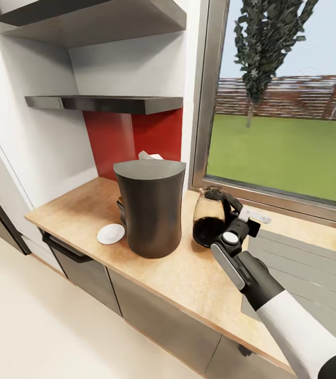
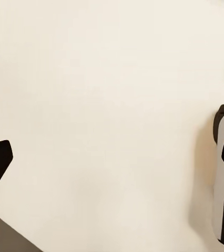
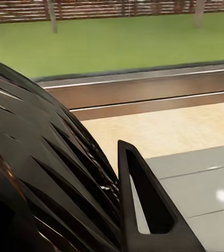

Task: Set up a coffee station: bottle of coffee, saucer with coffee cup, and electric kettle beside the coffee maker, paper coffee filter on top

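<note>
1. Step in hand, as judged: placing the electric kettle (image 1: 210, 217) next to the coffee maker (image 1: 150, 207) on the countertop (image 1: 78, 216).
2. Right gripper (image 1: 240, 221) closed on the black loop handle of the kettle, at the side turned away from the coffee maker; one finger (image 3: 146, 202) seen close against the ribbed dark body in the right wrist view.
3. Kettle just beside the coffee maker, on its window side, with a narrow gap between them, not touching. Base at or very near the worktop; cannot tell if fully resting.
4. Long axis of the kettle near vertical, slightly tilted, top leaning toward the window. Handle pointing toward the sink side and the arm; direction of the spout not clear.
5. Next move probably: bring upright, lower until the base sits flat, then release and retreat without pushing the kettle into the coffee maker.
6. Saucer (image 1: 111, 233) lying flat on the other side of the coffee maker, near its foot.
7. Left gripper: state cannot be told; left wrist view gives pale floor.
</note>
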Controlling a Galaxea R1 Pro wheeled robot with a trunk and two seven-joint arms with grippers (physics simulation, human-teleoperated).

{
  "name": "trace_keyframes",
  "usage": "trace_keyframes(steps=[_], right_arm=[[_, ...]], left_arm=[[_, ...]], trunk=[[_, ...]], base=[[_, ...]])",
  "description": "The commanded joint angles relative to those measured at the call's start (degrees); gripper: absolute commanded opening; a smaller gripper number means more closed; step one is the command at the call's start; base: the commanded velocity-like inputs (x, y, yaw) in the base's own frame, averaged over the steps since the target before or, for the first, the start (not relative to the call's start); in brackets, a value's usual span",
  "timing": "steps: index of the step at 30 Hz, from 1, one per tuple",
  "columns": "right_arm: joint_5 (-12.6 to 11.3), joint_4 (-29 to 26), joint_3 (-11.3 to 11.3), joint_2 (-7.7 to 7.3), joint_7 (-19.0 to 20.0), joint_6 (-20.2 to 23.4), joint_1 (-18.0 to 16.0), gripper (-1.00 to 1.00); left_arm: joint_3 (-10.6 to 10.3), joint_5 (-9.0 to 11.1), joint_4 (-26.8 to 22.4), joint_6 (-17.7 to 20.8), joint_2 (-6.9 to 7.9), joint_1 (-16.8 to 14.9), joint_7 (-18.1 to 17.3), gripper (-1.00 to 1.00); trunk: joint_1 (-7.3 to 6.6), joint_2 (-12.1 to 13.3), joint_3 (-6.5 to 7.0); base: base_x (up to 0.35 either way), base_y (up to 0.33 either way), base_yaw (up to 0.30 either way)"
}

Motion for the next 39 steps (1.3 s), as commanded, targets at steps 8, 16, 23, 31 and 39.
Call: trace_keyframes(steps=[8,16,23,31,39], right_arm=[[0.0,1.3,0.2,-0.07,-0.2,0.0,-0.1,-1.0],[-0.1,1.8,0.3,0.0,-0.1,0.0,-0.1,-1.0],[-0.1,1.8,2.8,-0.02,-0.2,0.0,-0.1,-1.0],[-0.1,1.8,3.1,0.0,-0.1,0.0,-0.1,-1.0],[-0.2,1.8,3.1,-0.04,-0.1,0.0,-0.1,-1.0]], left_arm=[[-0.4,0.6,0.6,-0.1,-0.12,0.0,-0.2,1.0],[-0.4,0.6,0.7,-0.1,-0.14,0.0,-0.2,1.0],[-0.4,0.7,0.7,-0.1,-0.14,0.0,-0.2,1.0],[-0.4,0.7,0.7,-0.1,-0.14,0.0,-0.2,1.0],[-0.4,0.7,0.7,-0.1,-0.14,0.0,-0.2,1.0]], trunk=[[0.04,-0.1,-0.1],[0.04,-0.1,-0.1],[0.04,-0.1,-0.1],[0.04,-0.1,-0.1],[0.04,-0.1,-0.1]], base=[[0.034,0.0,0.0],[0.155,0.0,0.0],[0.02,0.031,0.0],[0.044,0.098,0.0],[0.002,0.004,0.0]])
